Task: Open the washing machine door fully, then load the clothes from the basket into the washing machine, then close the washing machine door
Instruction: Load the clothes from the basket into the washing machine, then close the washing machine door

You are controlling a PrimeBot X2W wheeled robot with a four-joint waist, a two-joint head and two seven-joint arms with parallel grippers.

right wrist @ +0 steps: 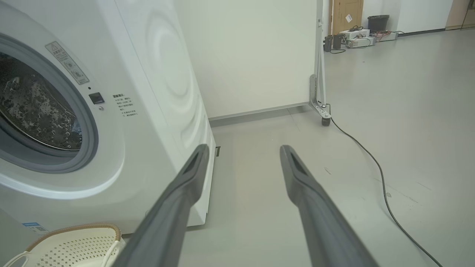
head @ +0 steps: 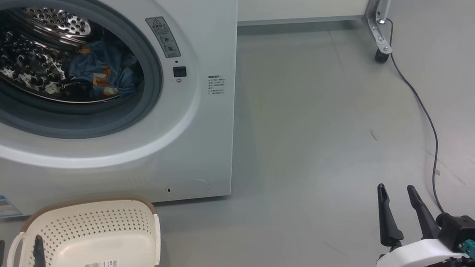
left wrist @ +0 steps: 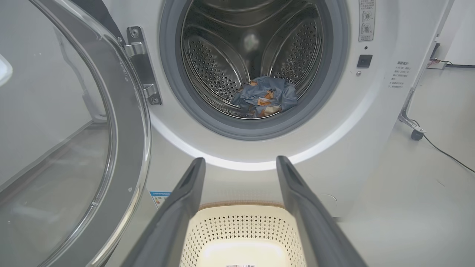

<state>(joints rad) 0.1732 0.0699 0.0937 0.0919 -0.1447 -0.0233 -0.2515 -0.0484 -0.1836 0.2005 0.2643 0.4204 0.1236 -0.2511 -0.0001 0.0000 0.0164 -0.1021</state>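
Pointing over basket [left wrist: 241,226]: L pincer [left wrist: 240,160], spread wide.

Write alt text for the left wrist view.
The washing machine stands with its door swung open to the left, and blue printed clothes lie in the steel drum. The open left gripper hangs over the empty cream basket before the machine.

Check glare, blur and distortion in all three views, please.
Head view: drum throws speckled highlights, clothes sit dim inside. Left wrist view: washing machine door glass mirrors the room, a bright band runs under the gasket, left fingers soft up close. Right wrist view: wide-angle bows the washing machine side; right fingers blurred.
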